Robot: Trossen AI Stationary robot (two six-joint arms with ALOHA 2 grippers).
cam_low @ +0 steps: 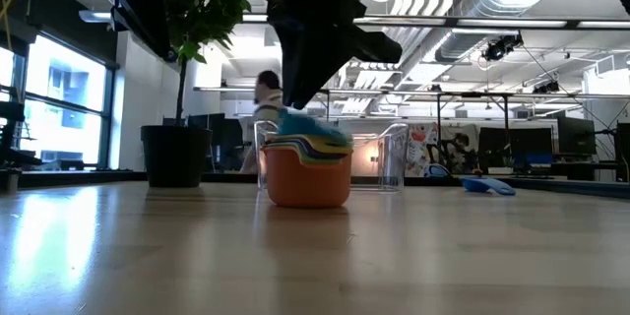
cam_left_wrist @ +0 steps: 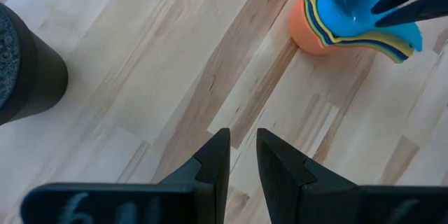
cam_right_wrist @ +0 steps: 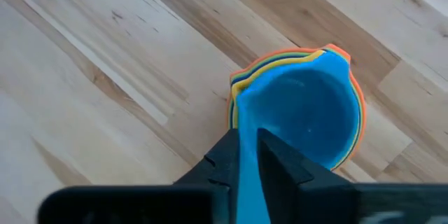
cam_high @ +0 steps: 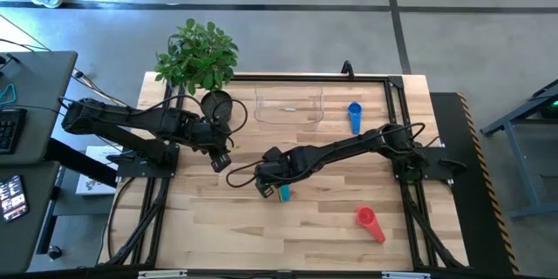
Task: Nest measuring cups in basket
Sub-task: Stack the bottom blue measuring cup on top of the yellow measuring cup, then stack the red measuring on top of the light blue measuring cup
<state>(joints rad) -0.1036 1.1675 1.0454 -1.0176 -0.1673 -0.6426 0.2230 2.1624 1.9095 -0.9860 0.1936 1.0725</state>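
Observation:
A nested stack of cups (cam_low: pixel 307 172) stands on its orange bottom cup in the table's middle, with yellow and green rims showing above it and the teal cup (cam_right_wrist: pixel 308 119) on top. My right gripper (cam_right_wrist: pixel 248 161) hangs over the stack and is shut on the teal cup. The blue cup (cam_high: pixel 354 118) lies on the table right of the clear basket (cam_high: pixel 289 107). The red cup (cam_high: pixel 370 224) lies near the near right corner. No purple cup shows. My left gripper (cam_left_wrist: pixel 241 157) waits left of the stack, its fingers nearly together. My right gripper pinches the teal cup's handle (cam_right_wrist: pixel 246 140) between its two fingers, coming from above and lying along the handle. The cup's bowl sits in the top of the stack, and the orange bottom cup (cam_low: pixel 307 185) rests on the table.
A dark round plant pot (cam_high: pixel 216 105) with a leafy plant stands at the far left, close to my left arm. The basket sits by the far edge. Bare wood lies between the stack and the basket, and along the near edge.

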